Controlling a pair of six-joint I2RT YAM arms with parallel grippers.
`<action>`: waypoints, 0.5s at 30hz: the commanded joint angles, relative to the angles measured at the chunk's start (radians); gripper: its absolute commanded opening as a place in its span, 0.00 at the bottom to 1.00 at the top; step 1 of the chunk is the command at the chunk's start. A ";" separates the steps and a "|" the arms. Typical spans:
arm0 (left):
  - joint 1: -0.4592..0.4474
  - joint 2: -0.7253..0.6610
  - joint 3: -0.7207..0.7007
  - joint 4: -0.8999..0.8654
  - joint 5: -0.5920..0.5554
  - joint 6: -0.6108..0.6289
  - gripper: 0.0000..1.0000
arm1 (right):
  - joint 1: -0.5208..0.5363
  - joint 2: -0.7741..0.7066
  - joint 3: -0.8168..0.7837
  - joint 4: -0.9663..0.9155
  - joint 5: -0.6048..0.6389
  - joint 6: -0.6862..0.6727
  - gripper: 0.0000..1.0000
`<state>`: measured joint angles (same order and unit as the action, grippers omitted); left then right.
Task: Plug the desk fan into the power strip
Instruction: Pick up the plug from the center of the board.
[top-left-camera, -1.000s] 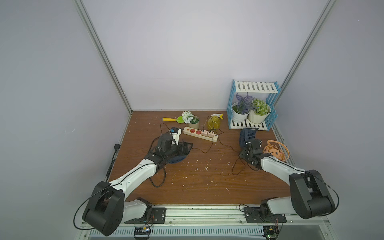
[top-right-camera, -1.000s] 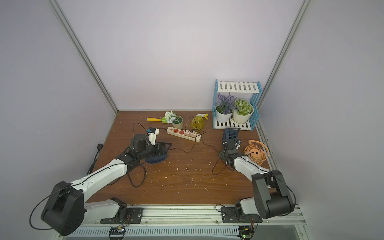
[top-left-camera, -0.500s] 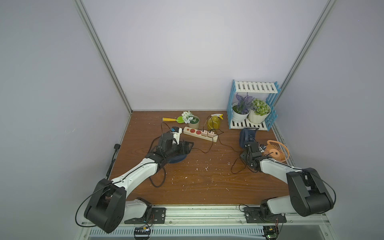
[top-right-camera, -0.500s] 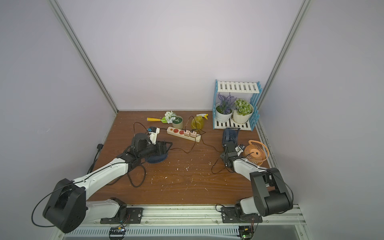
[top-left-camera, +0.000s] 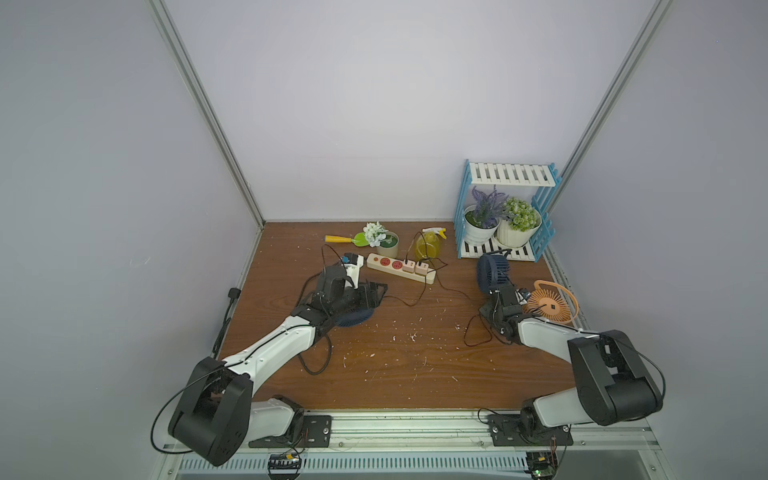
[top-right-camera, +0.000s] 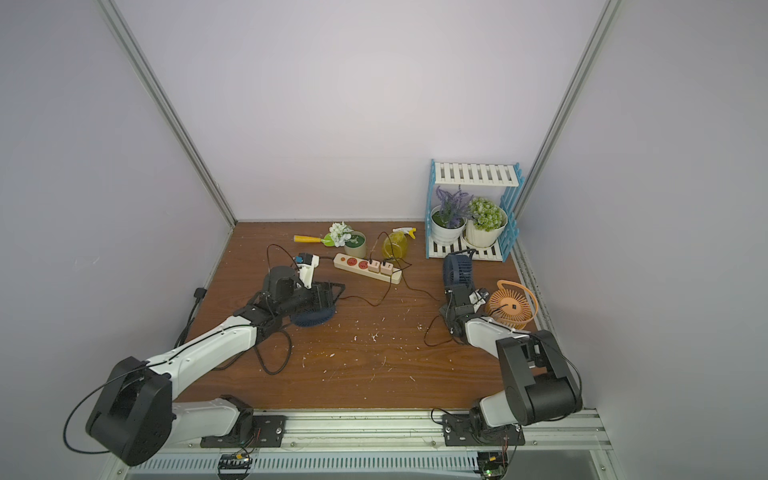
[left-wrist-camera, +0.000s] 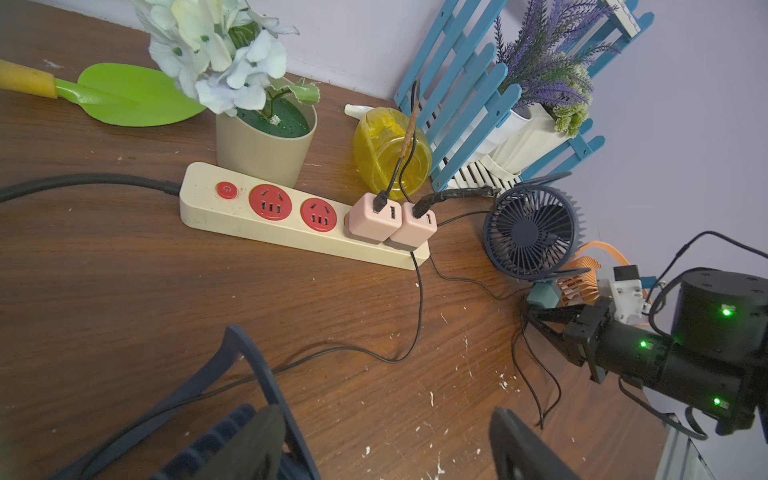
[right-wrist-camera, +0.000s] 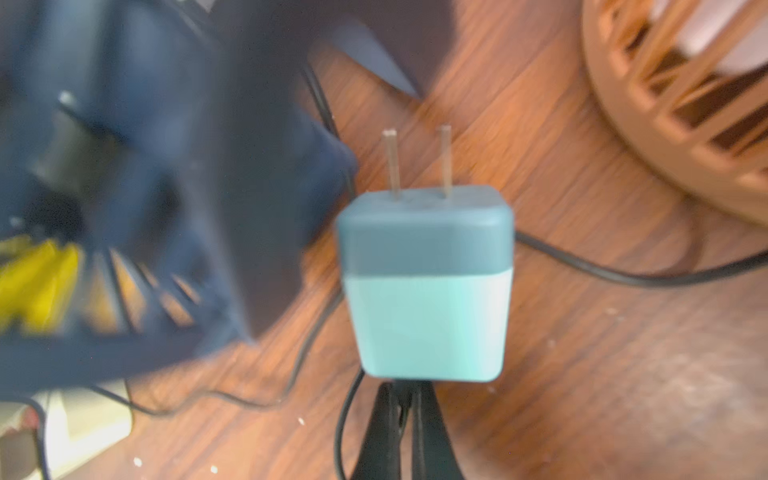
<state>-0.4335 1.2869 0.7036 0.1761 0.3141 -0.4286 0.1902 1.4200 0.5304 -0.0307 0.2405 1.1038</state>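
The cream power strip (top-left-camera: 401, 268) (left-wrist-camera: 291, 224) lies at the back middle, with two red sockets bare and two pink adapters (left-wrist-camera: 390, 224) plugged in. A dark blue desk fan (top-left-camera: 492, 270) stands upright at the right. Just in front of it, my right gripper (right-wrist-camera: 405, 395) (left-wrist-camera: 530, 311) is shut on the black cable end at the back of a teal two-pin plug (right-wrist-camera: 426, 282). My left gripper (left-wrist-camera: 386, 449) (top-left-camera: 372, 291) is open over bare wood. One of its fingers (left-wrist-camera: 257, 440) hangs above a second dark blue fan (top-left-camera: 353, 318) lying flat.
An orange fan (top-left-camera: 550, 307) lies right of my right gripper. A flower pot (top-left-camera: 384, 243), a yellow spray bottle (top-left-camera: 428, 245) and a green trowel (left-wrist-camera: 133, 95) sit behind the strip. A blue-white shelf (top-left-camera: 505, 216) with two plants fills the back right corner. Thin black cords (top-left-camera: 415, 297) cross the floor.
My right gripper has gone from open to shut at the back of the teal plug and shifted slightly away from the upright fan. The left arm has barely moved.
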 joint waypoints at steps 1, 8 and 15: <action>-0.011 -0.002 0.000 -0.044 0.013 -0.021 0.81 | -0.001 -0.081 -0.039 -0.076 0.080 0.000 0.00; -0.011 -0.015 0.001 -0.042 0.020 -0.026 0.81 | -0.001 -0.325 -0.073 -0.238 0.273 -0.059 0.00; -0.011 -0.045 0.005 -0.035 0.035 -0.048 0.81 | -0.001 -0.616 -0.093 -0.288 0.359 -0.265 0.00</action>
<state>-0.4335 1.2675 0.7036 0.1566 0.3252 -0.4561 0.1894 0.8795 0.4480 -0.2989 0.5304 0.9779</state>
